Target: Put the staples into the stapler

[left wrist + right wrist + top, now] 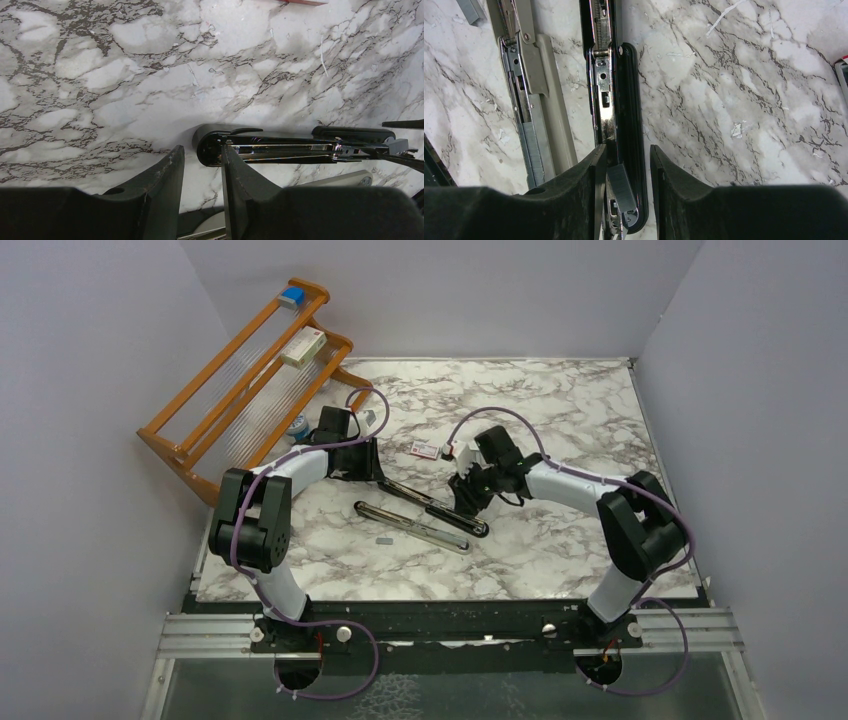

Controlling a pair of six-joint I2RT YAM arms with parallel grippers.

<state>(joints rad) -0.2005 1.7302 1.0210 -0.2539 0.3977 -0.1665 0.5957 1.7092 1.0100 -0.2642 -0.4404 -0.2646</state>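
Note:
The black stapler (435,508) lies opened flat in the middle of the table, its silver rail (601,90) facing up. A short grey strip of staples (621,187) rests tilted on the rail's near end. My right gripper (627,148) is open and straddles that end, with the strip beside its left finger (596,175) and not clamped. My left gripper (201,148) is open at the stapler's other rounded end (210,145); its right finger (237,172) stands against that end. The red-and-white packet (425,448) lies behind the stapler.
A light grey stapler-like tool (410,526) lies parallel in front of the black stapler, with staples in its channel (531,150). A loose staple piece (384,538) lies near it. A wooden rack (240,380) holding a white-and-pale-green box (303,345) stands at the back left.

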